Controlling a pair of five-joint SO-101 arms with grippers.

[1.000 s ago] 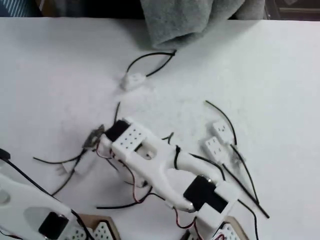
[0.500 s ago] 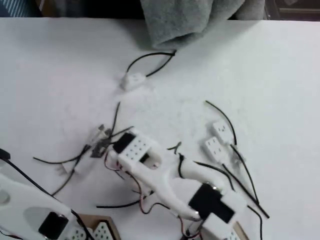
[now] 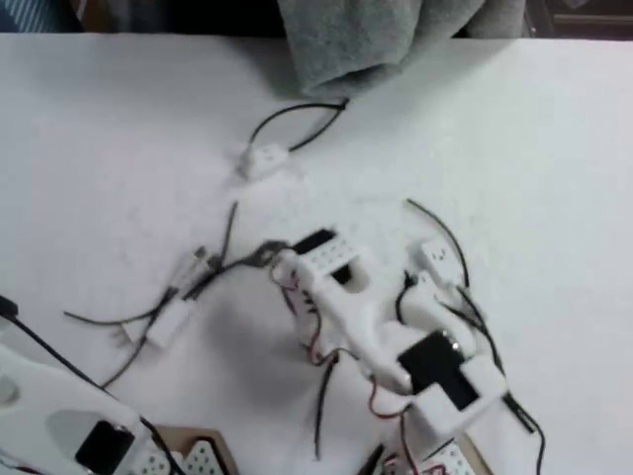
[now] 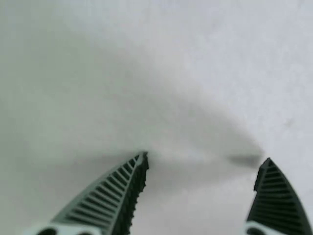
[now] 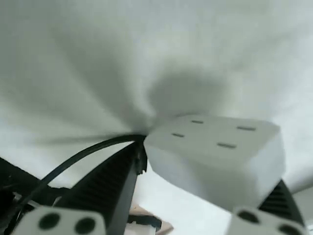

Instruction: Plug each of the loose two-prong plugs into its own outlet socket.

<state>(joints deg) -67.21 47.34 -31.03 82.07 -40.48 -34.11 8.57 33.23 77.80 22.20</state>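
My right gripper point(image 3: 280, 261) sits mid-table, shut on a white outlet socket point(image 5: 215, 152) whose slots face the wrist camera. A black cord point(image 5: 88, 152) runs off beside one finger. In the high view that cord point(image 3: 232, 265) leads left to a loose two-prong plug point(image 3: 203, 261) lying by a white block point(image 3: 170, 319). Another outlet socket point(image 3: 440, 257) lies just right of the arm. A third socket point(image 3: 264, 158) with a looped cord lies farther back. My left gripper point(image 4: 204, 159) hangs open over bare white table, and its arm point(image 3: 59, 416) is at the front left corner.
A grey cloth point(image 3: 366, 40) hangs over the table's back edge. Black cords point(image 3: 99, 319) trail across the front left. More cords point(image 3: 485, 327) cross on the right beside the right arm. A loose cord point(image 3: 321, 416) lies near the front.
The right arm has swung from the plug on the left toward the middle, dragging the black cord with it. The loose cord near the front has shifted. The left arm has stayed still.
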